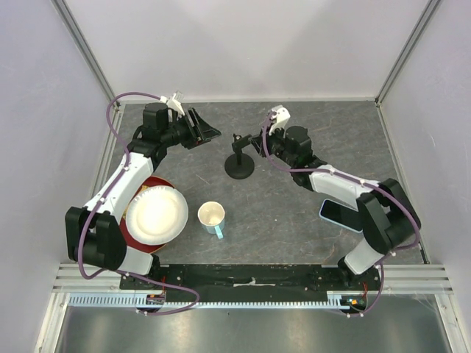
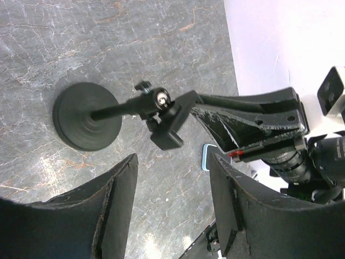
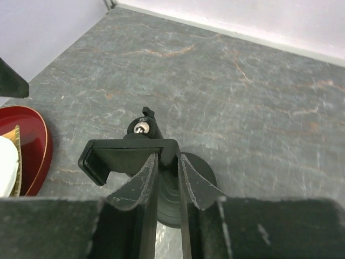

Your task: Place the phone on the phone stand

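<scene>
The flat smartphone with black screen and light blue case edge (image 1: pixel 335 213) lies screen-up on the grey stone-look tabletop (image 1: pixel 331 125) near the right edge, partly hidden under the right arm. Its long axis seems to run diagonally toward the near right corner. It is likely stiff, light and slick, so it is best pinched across its width on the case edges. The small black stand with disc base and upright post (image 1: pixel 239 168) sits mid-table toward the far edge. The right gripper (image 3: pixel 168 159) is clenched on its clamp holder. The left gripper (image 2: pixel 172 162) is spread and holds nothing.
</scene>
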Action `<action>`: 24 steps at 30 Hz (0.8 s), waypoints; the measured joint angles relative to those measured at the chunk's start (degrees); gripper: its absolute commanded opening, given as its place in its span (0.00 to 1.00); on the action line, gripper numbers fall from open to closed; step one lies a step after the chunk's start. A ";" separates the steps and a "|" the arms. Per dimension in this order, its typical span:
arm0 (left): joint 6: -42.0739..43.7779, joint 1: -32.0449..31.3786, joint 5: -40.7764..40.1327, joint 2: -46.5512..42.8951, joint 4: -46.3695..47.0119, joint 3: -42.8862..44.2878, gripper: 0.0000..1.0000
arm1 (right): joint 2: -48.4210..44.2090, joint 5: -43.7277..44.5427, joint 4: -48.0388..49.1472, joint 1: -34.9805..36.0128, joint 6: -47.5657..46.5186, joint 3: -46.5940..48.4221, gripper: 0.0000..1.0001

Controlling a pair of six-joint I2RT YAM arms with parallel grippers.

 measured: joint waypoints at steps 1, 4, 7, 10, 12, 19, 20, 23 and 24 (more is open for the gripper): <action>0.00 0.00 0.00 -0.04 0.02 0.00 0.61 | -1.68 1.42 -0.35 0.28 0.59 -1.62 0.00; -0.02 0.00 0.00 -0.11 0.15 -0.17 0.61 | -5.16 6.34 -3.15 1.90 1.81 -3.69 0.00; -0.04 0.00 0.02 -0.13 0.22 -0.31 0.61 | -8.13 13.40 -7.78 5.31 2.93 -3.74 0.00; -0.04 0.02 0.02 -0.15 0.35 -0.39 0.61 | -12.31 20.00 -10.58 9.07 5.14 -6.08 0.00; -0.04 0.07 0.04 -0.20 0.37 -0.39 0.61 | -15.63 24.37 -11.74 11.21 6.84 -8.96 0.00; -0.07 1.07 0.96 -0.22 0.42 -0.39 0.61 | -20.81 33.70 -16.81 15.21 12.35 -12.28 0.40; -0.07 1.42 1.07 -0.22 0.42 -0.39 0.61 | -21.07 34.32 -17.66 15.21 13.25 -12.20 0.54; -0.37 2.58 1.81 -0.15 0.48 -0.39 0.61 | -22.10 36.17 -21.49 15.21 15.82 -11.67 0.81; -0.42 2.84 2.14 -0.09 0.57 -0.39 0.61 | -22.64 36.54 -22.80 15.19 16.46 -11.67 0.87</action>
